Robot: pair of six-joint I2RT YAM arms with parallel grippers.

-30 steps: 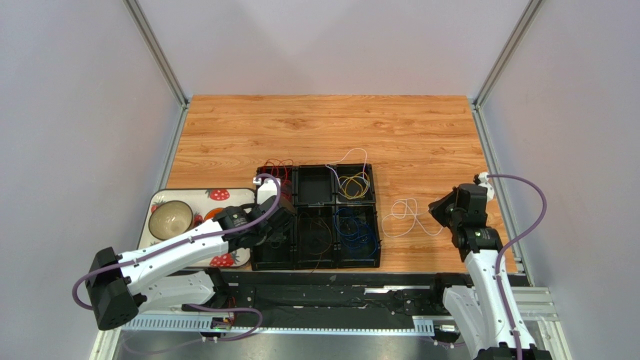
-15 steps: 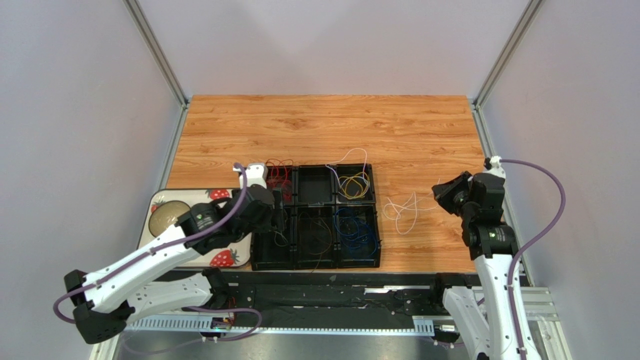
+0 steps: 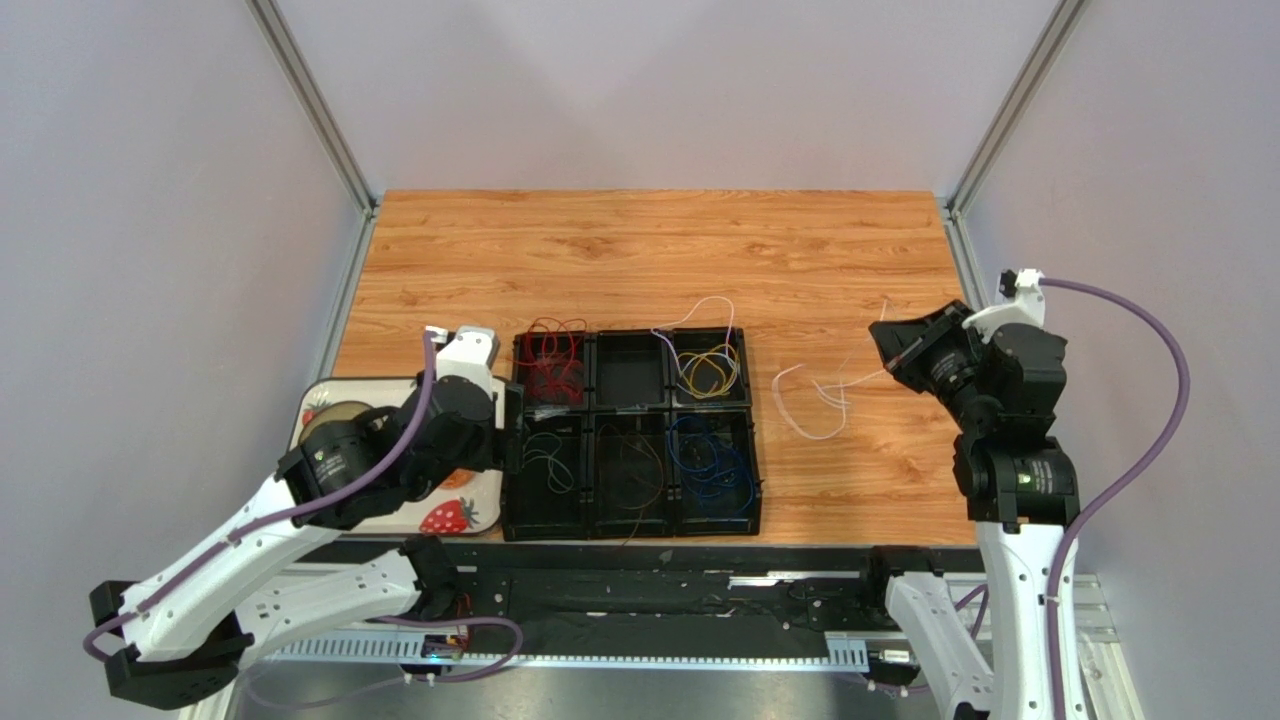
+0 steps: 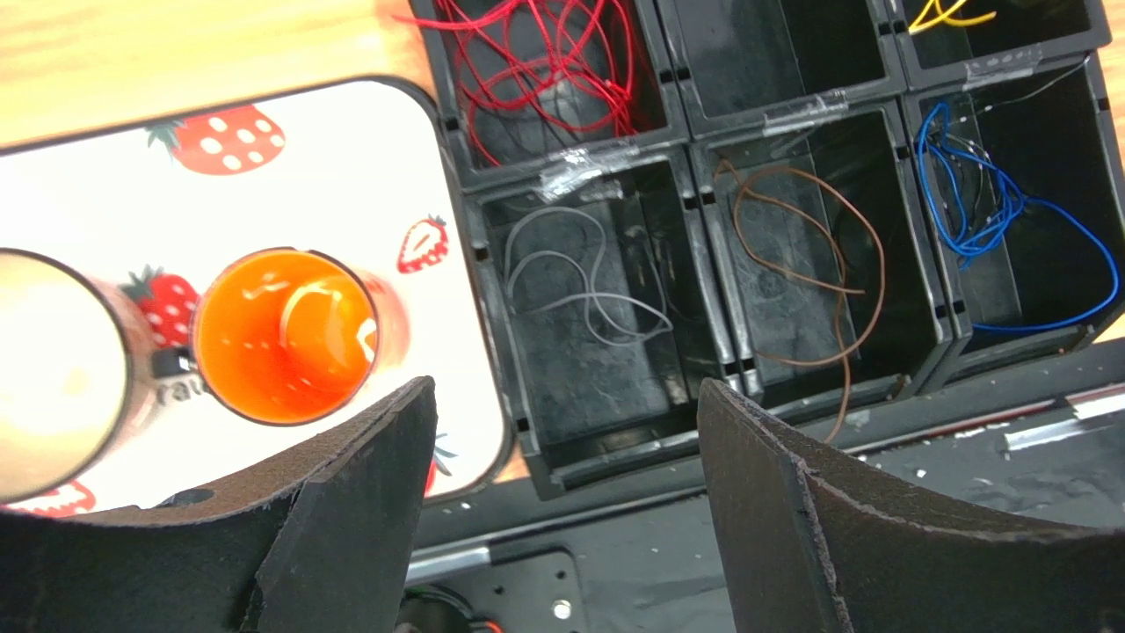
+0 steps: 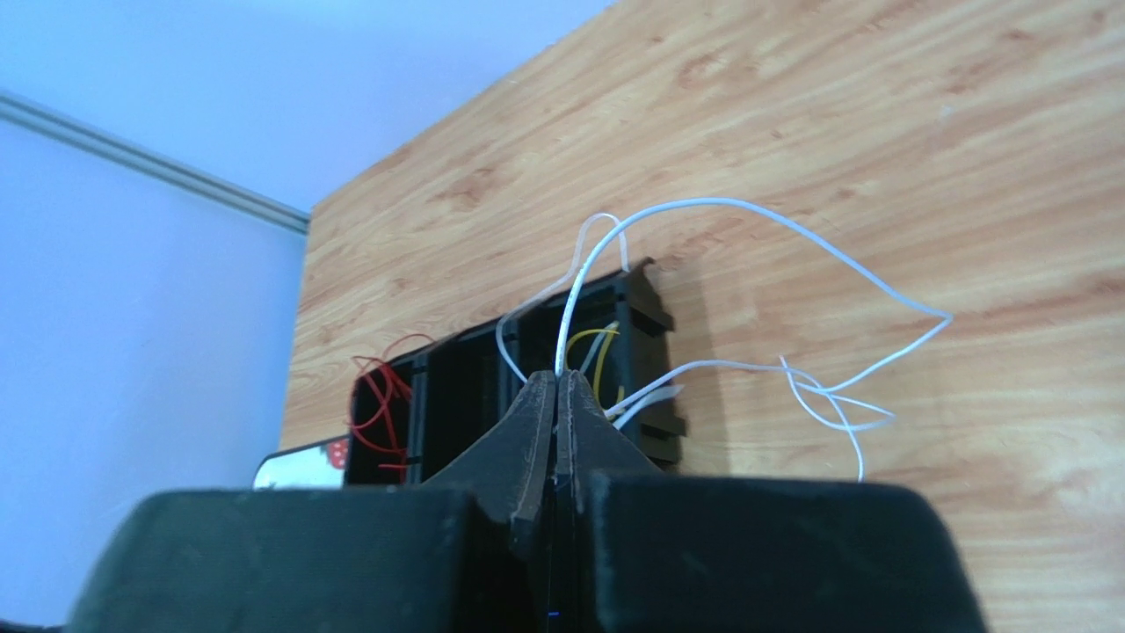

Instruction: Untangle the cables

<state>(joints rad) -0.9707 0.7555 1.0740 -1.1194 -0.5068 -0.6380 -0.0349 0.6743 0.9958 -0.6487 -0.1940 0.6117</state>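
Since the earlier frames, the left arm has drawn back from the black organizer (image 3: 631, 411) towards the strawberry tray (image 4: 330, 145). The right arm has risen, pulling a white cable (image 5: 713, 202) with it.

The right gripper (image 5: 556, 383) is closed tightly on this white cable, whose loose loops trail over the table (image 3: 676, 255) just beside the organizer. The left gripper (image 4: 568, 409) hangs wide apart and holds nothing.

The sorting seems mostly done. The red cables (image 4: 542, 53), a grey cable (image 4: 581, 284), a brown cable (image 4: 806, 264), the blue cables (image 4: 984, 211) and the yellow cables (image 3: 706, 375) each lie in their own compartment. The white cable is not yet put away, probably meant for the empty back middle compartment. Another white loop rises over the yellow compartment; I cannot tell if it is tangled there.
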